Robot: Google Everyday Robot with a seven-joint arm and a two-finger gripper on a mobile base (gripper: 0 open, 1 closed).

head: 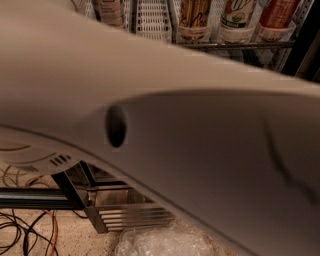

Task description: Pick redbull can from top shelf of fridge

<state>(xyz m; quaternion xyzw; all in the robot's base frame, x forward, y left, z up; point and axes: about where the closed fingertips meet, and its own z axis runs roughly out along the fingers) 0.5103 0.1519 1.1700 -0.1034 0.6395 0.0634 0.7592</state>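
So the big pale grey plastic arm link [190,160] basically ate the whole view, running corner to corner with a dark oval hole [116,126] in its side. Behind it was the large drinks fridge [132,216] with its ribbed stainless bottom and black frame. Up top sat the metal wire top shelf [235,45], carrying a white slotted plastic lane [152,17] and a row of tall containers: a tan drink [195,15], a white-and-green drink [239,17] and a red drink [277,15]. The slim blue-and-silver redbull can? Couldn't spot it anywhere, so it was either behind the arm or out of frame. The gripper was out of frame too, so no telling if it was open or closed. My worry was that, with the camera this blocked, any reach would've been half blind. It could easily have knocked a neighbouring drink, clipped the rack edge or grabbed the wrong thing. The crinkly clear plastic bag [160,242] and the dark loose cables [25,235] on the floor also looked like snag bait if the robot rolled.
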